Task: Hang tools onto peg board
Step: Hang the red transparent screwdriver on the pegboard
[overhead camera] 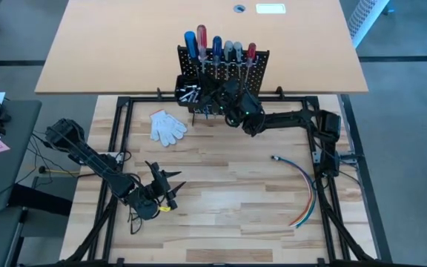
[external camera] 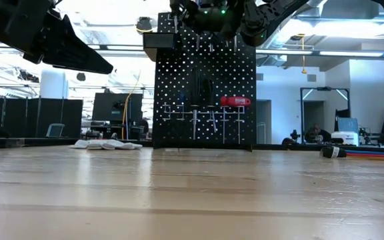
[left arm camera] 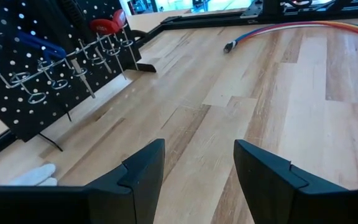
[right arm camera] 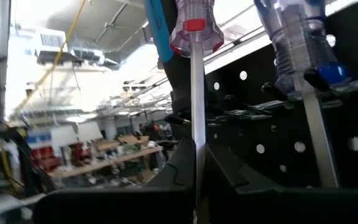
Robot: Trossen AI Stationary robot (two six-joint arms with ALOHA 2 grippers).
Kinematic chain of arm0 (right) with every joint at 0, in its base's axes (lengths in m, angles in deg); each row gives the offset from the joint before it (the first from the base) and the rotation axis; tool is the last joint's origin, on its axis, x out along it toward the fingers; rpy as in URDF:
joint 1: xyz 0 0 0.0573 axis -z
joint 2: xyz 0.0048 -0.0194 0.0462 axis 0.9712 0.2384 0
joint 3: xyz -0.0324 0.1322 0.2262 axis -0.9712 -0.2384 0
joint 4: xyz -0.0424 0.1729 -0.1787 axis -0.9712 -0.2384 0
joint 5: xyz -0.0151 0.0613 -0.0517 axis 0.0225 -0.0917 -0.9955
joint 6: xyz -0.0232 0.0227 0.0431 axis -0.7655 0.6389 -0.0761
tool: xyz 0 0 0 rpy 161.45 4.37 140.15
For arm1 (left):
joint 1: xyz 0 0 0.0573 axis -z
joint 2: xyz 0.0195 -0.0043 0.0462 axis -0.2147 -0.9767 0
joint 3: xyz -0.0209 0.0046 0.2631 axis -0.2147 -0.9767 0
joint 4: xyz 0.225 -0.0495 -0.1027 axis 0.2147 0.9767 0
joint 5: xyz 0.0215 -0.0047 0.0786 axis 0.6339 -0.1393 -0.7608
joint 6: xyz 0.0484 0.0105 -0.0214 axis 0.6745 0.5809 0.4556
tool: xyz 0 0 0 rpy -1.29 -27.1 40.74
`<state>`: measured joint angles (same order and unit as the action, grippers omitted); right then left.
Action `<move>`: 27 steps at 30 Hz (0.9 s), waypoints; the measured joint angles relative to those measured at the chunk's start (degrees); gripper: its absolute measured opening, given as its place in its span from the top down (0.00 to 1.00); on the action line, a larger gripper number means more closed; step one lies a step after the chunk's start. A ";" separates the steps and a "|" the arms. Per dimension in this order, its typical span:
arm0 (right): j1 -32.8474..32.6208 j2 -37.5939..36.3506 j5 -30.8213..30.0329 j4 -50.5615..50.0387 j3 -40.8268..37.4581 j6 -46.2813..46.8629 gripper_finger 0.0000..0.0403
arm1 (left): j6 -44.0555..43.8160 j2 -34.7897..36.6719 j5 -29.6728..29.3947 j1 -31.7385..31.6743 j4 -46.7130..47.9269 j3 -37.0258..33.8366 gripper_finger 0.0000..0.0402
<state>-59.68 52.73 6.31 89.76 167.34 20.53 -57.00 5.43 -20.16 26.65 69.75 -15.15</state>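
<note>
The right gripper (overhead camera: 232, 102) is up against the peg board (overhead camera: 258, 70) at the far side of the bench (overhead camera: 228, 185), and its wrist view gives the key detail — the fingers are pinched together on the thin steel shaft of a screwdriver (right arm camera: 196, 93) with a clear, red-capped handle. That shaft runs straight up out of the fingers, handle on top, so its long axis is upright and close alongside the board's face; beside it a second clear-handled screwdriver (right arm camera: 303, 56) with a blue collar already sits in a holder. From above, a row of red, blue and grey handles (overhead camera: 217, 46) stands along the board's top edge, and the low view shows a red handle (external camera: 235, 101) lying sideways on the hooks. The move ahead looks like a seating job: the shaft has to drop into its ring, so staying vertical over the holder is what counts, and the right arm is plainly the one placed for it. The left gripper (overhead camera: 163, 190) waits well away at the near side of the bench, fingers apart and holding nothing, pointed across bare wood toward the right side of the bench. A white glove (overhead camera: 167, 126) lies near the board's left foot; coloured cables (overhead camera: 302, 185) trail off to the right.
</note>
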 joint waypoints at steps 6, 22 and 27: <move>-0.35 0.03 -1.09 1.09 -0.07 -6.31 0.95 | 0.00 0.00 0.02 0.00 0.00 0.00 0.53; 0.56 0.05 -4.98 -4.52 -0.11 -4.92 0.91 | -0.19 0.02 0.48 -0.02 0.00 0.00 0.53; 1.05 0.02 -4.32 -10.02 -0.01 -4.34 0.84 | -0.44 0.02 0.45 0.00 0.00 0.00 0.53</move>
<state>-58.62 52.75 2.00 79.74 167.33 16.19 -57.44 5.45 -19.71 26.65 69.75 -15.15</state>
